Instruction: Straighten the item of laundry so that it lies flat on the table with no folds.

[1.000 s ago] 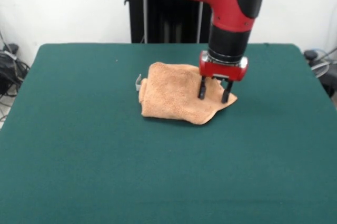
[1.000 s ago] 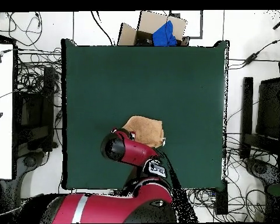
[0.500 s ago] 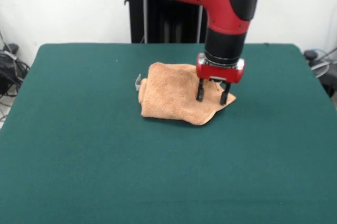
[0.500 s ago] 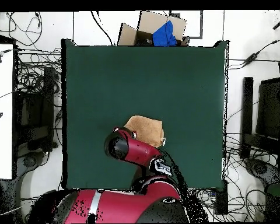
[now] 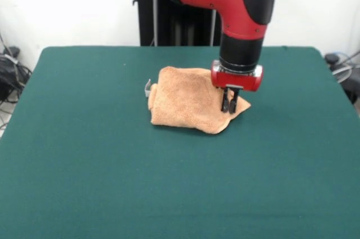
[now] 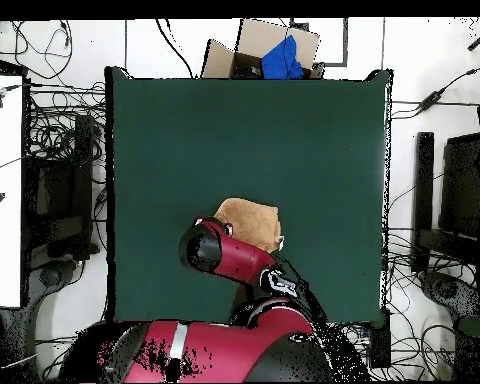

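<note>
One folded towel (image 5: 191,99) lies on the table (image 5: 169,194), just in front of the pedestal. The gripper (image 5: 229,106) has pinched nearly closed on its corner. Thin grip, I'd guess; lifting may slip it or drag the whole bundle.

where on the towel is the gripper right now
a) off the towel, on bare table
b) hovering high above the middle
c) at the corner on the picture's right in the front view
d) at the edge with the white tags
c: in the front view the gripper is down at the towel's right-hand corner, fingers drawn close together on the cloth, far from the white tags at the opposite edge.
</note>
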Robot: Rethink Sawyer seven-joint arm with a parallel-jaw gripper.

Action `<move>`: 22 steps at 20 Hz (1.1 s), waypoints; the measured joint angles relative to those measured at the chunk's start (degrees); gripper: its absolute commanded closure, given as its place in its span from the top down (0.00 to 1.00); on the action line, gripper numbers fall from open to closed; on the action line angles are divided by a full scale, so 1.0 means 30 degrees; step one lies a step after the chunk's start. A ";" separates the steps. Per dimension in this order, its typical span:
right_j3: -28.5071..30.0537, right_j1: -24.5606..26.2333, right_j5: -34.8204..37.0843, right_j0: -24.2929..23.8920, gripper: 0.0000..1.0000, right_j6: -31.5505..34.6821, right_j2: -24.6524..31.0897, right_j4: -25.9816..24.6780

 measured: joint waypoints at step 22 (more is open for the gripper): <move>0.0239 -0.0058 -0.0149 -0.0867 0.00 0.0000 0.0730 -0.0226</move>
